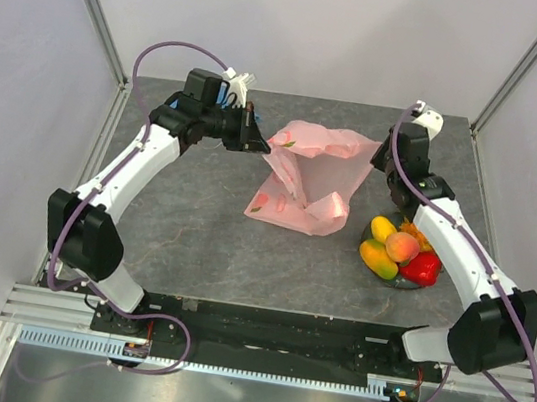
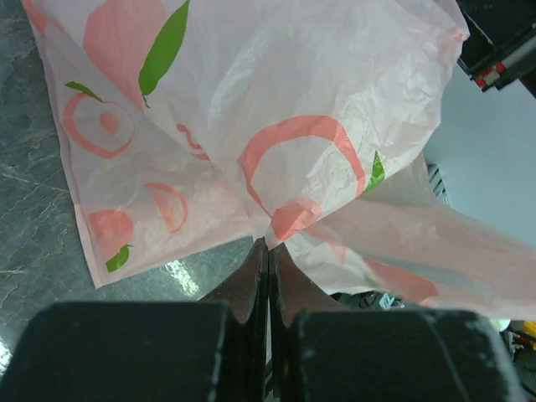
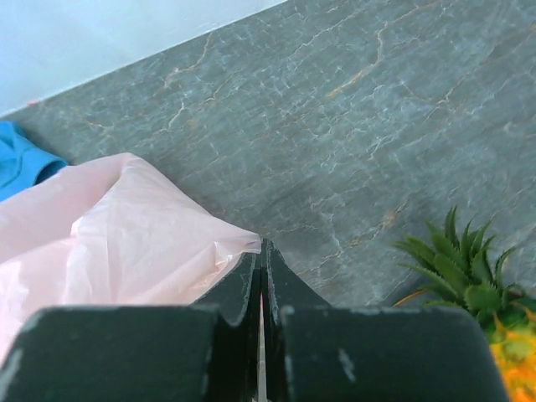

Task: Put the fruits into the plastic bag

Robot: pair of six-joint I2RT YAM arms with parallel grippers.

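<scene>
pinching plastic bag [image 1: 308,181]: left gripper [image 2: 268,244], right gripper [image 3: 261,245]

Pink plastic bag [image 1: 307,182] on grey table [image 1: 182,239], top corners at left gripper [image 1: 260,139] and right gripper [image 1: 380,160], fruits [image 1: 401,249] piled nearby.

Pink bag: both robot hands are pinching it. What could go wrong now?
1. The right gripper pinches only a thin corner of the plastic bag, so the film may slip out or tear if it is pulled.
2. The left gripper is shut on the bag too, so neither is free for the fruits. Letting go might let the crumpled bag sag shut.
</scene>
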